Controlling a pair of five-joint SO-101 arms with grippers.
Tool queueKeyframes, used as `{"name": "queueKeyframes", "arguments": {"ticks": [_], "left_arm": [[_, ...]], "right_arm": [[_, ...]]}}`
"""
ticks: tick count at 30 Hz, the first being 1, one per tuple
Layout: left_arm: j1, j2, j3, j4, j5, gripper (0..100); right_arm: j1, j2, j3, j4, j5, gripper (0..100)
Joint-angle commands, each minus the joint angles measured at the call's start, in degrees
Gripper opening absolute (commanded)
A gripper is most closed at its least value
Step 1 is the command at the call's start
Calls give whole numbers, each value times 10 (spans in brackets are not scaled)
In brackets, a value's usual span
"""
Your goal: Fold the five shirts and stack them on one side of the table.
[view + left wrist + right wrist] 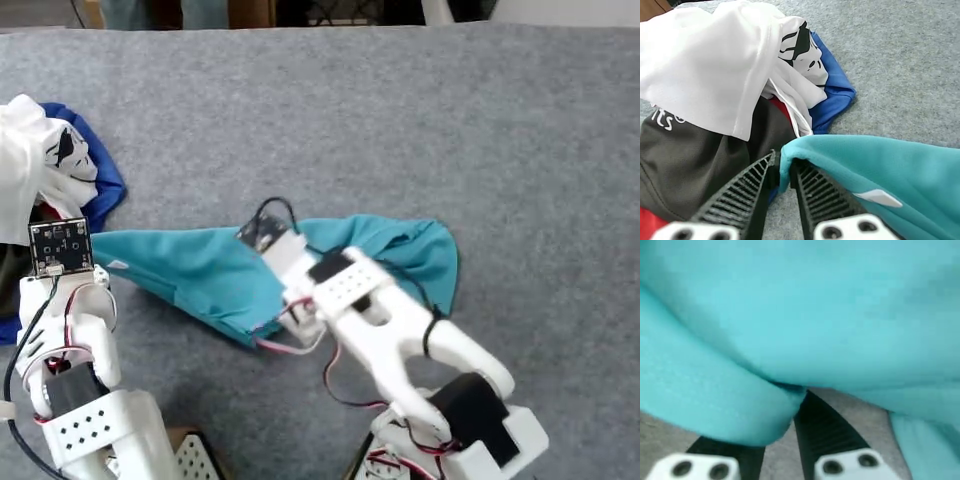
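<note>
Teal shirt (200,270): mid-table, a long doubled-over wedge running 9 to 3 o'clock. The narrow tip points to 9 o'clock and has a small white tag near it. The wide end at 3 o'clock is rumpled and bunched.

Loose heap at the table's 9 o'clock edge, just beside the teal tip, nothing in it folded:
- White shirt (25,160) on top, crumpled, black print showing.
- Blue shirt (105,180) beneath it, its edge poking out toward 3 o'clock.
- Dark grey shirt (690,165) with white lettering, partly under the white.
- Red shirt (649,224): slivers visible among the layers.
</note>
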Motion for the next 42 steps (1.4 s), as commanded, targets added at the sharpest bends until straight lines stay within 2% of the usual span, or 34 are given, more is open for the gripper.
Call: {"name": "queueKeyframes", "arguments": {"ticks": [1, 4, 10, 15, 21, 23, 26, 30, 33, 37, 42], "left_arm": [[0, -2, -14, 4, 1, 29], [1, -1, -68, 72, 1, 29], [2, 41, -211, 170, 62, 29], [1, 181, -368, 209, 65, 29], [6, 362, -657, 295, 65, 29], [8, 411, -759, 333, 65, 29], [47, 468, -906, 394, 65, 29], [131, 527, -1098, 476, 66, 29], [181, 563, -1222, 508, 98, 29], [211, 608, -1345, 528, 120, 29], [230, 636, -1441, 551, 118, 30]], "right_arm": [[60, -41, -71, 66, 55, 14], [99, -71, -132, 135, 119, 13], [164, -129, -289, 247, 193, 13], [212, -166, -434, 297, 230, 13], [250, -172, -576, 300, 267, 13], [256, -172, -614, 295, 270, 13], [262, -171, -675, 271, 270, 13], [295, -171, -735, 156, 265, 13], [316, -171, -779, 72, 265, 13], [345, -173, -827, 11, 269, 13], [374, -172, -923, -4, 269, 13]]}}
